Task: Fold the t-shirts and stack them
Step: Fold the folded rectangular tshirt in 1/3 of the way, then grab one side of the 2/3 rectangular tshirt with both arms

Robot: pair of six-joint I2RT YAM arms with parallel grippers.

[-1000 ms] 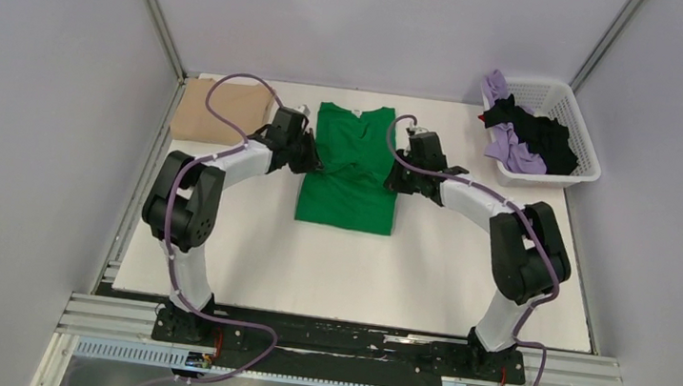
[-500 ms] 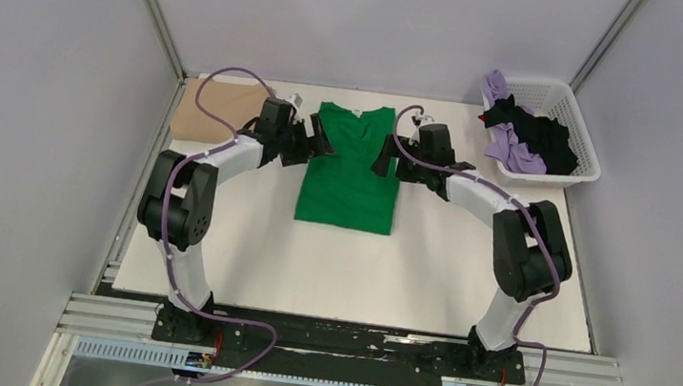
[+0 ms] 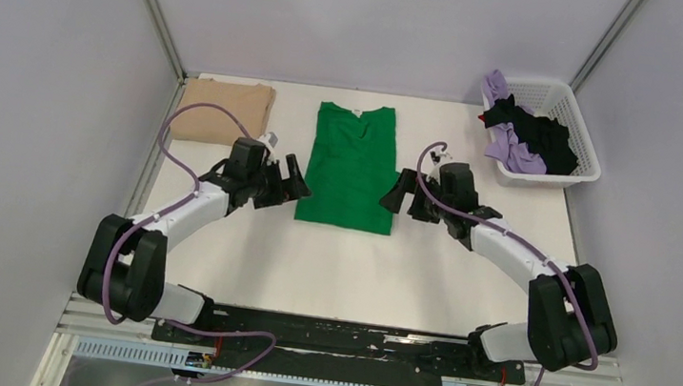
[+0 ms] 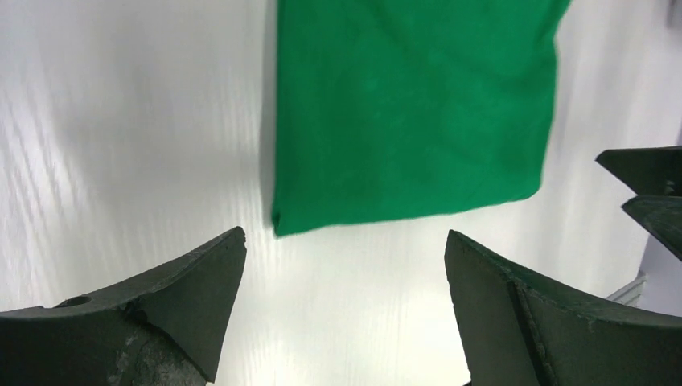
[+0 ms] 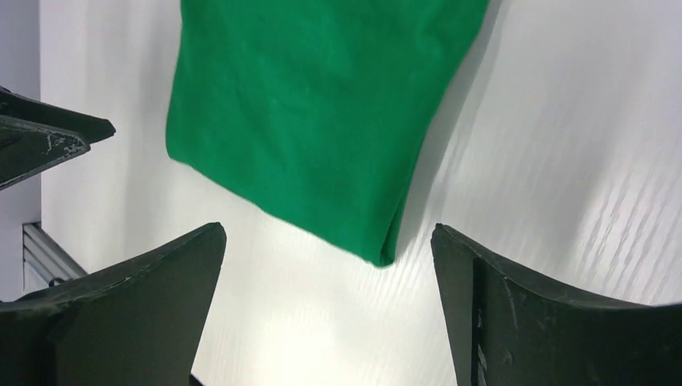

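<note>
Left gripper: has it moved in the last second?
Yes. The left gripper has backed off the green t-shirt toward the near edge of the table, now open beside its left edge, farther from the tan t-shirt.

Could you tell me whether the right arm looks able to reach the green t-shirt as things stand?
Probably yes: the right claw stands open just beside the green t-shirt, with nothing lying between them.

Here's the white matte tabletop (image 3: 349, 270) filling the middle of the frame. At upper centre lies a bright green cotton t-shirt (image 3: 351, 170), flat, folded into a long rectangle, collar at the far end. Upper left, a folded tan cotton t-shirt (image 3: 223, 112). Upper right corner, a white plastic lattice basket (image 3: 582, 132).
</note>
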